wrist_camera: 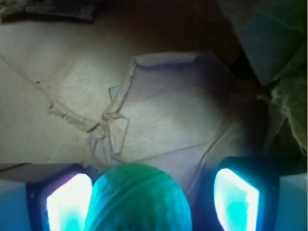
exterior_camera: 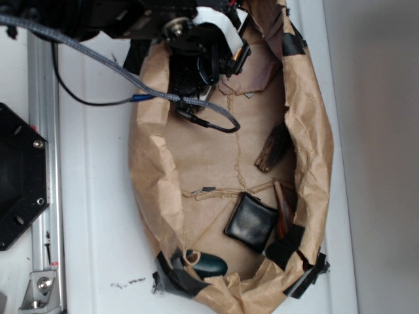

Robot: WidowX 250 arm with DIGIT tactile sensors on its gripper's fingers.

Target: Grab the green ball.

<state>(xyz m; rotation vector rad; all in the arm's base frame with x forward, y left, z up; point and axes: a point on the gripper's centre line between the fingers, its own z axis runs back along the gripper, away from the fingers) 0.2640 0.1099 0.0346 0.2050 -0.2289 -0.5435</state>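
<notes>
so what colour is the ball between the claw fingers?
Mint green ball, thin groove around it; wrist view shows it best.

1. Exterior view looks evenly lit for me, bright white table (exterior_camera: 98,196) near washed out, no hard shadows on it.
2. Soft overall, low resolution; paper bag (exterior_camera: 154,176) creases readable, small details mushy.
3. Arm at top is a black mass, detail crushed.
4. Black square pad (exterior_camera: 251,222) shows a dull sheen; teal oval thing (exterior_camera: 209,265) carries a small glare spot.
5. Wrist view is dim, heavy vignette, top corners dark.
6. Fingers (wrist_camera: 67,202) blow out to glowing cyan-white, strong color cast.
7. Green ball (wrist_camera: 139,199) sits close, blurred, tinted teal; I can just see its groove.
8. Paper mid-frame is the sharpest part, purple tint toward the right.
</notes>
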